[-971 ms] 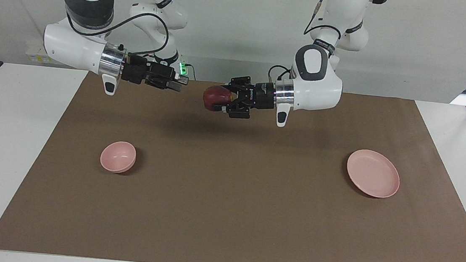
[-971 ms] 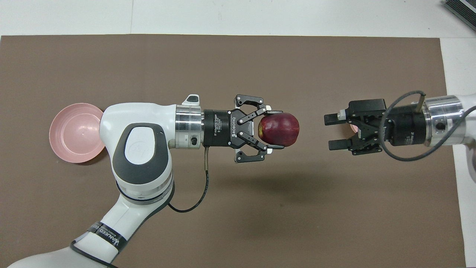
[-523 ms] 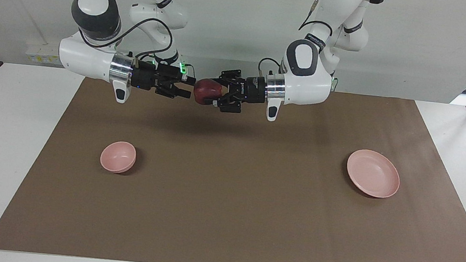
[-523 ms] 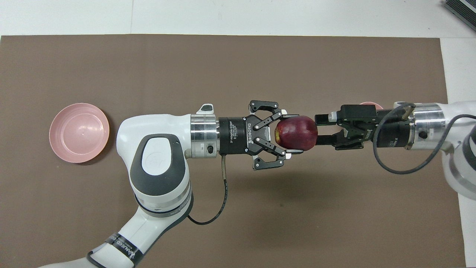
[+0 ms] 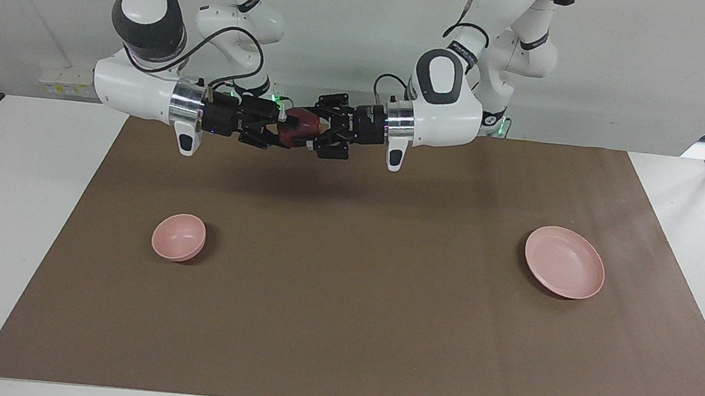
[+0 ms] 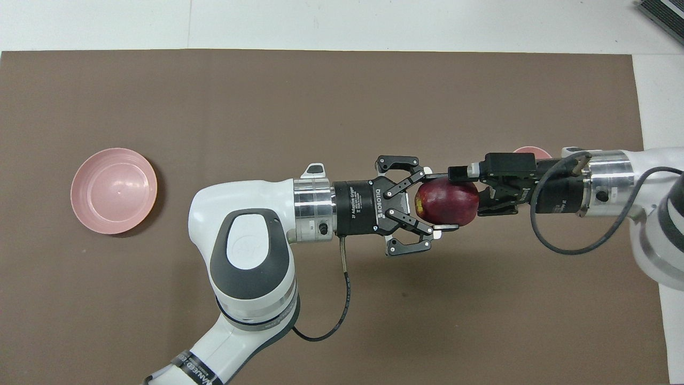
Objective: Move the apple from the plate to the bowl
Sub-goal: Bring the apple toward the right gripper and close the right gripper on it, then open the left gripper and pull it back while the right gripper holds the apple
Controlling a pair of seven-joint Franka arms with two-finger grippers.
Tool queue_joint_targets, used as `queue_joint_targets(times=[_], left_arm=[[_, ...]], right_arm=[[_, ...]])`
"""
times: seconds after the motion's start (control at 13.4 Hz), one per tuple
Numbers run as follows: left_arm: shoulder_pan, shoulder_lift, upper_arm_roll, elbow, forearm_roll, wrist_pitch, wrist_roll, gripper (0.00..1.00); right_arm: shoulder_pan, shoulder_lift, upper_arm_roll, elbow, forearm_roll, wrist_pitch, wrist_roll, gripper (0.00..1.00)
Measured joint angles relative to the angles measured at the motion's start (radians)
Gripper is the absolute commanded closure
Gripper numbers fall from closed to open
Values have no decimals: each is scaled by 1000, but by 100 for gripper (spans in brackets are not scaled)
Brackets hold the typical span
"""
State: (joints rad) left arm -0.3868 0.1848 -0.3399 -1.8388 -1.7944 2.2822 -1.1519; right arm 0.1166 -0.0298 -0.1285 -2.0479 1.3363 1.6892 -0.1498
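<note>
The dark red apple point(image 5: 298, 128) point(image 6: 448, 202) hangs in the air over the mat, near the robots' edge. My left gripper point(image 5: 308, 133) point(image 6: 438, 202) is shut on it from the left arm's end. My right gripper point(image 5: 283, 129) point(image 6: 469, 192) meets it from the other end, open, with its fingers reaching around the apple's free half. The pale pink plate point(image 5: 565, 262) point(image 6: 114, 191) lies bare toward the left arm's end. The small pink bowl point(image 5: 178, 237) stands toward the right arm's end. In the overhead view only a sliver of the bowl point(image 6: 528, 150) shows past the right gripper.
A brown mat point(image 5: 341, 324) covers most of the white table point(image 5: 18, 226). A dark object point(image 6: 662, 13) sits at the table's corner farthest from the robots, at the right arm's end.
Both grippers have closed in on each other, and the right gripper's open fingers now reach around the apple held by the left. The left gripper carried the apple toward the right arm's end.
</note>
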Motion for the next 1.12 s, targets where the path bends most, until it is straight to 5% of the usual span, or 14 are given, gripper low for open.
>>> queue_joint_targets(times=[0.82, 0.9, 0.97, 1.05, 1.12], left_arm=[[0, 0, -29, 8, -4, 63, 0, 100], [0, 0, -29, 8, -4, 64, 0, 100], [0, 0, -29, 8, -4, 64, 0, 100], [0, 0, -29, 7, -4, 65, 0, 100], [0, 0, -29, 6, -4, 66, 0, 100]], right_arm=[[-19, -16, -5, -21, -32, -79, -6, 0], [-19, -16, -5, -21, -32, -79, -6, 6], [-19, -16, -5, -21, -33, -79, -6, 36], [-19, -17, -5, -21, -33, -79, -6, 79], [-18, -17, -5, -21, -34, -79, -6, 100]])
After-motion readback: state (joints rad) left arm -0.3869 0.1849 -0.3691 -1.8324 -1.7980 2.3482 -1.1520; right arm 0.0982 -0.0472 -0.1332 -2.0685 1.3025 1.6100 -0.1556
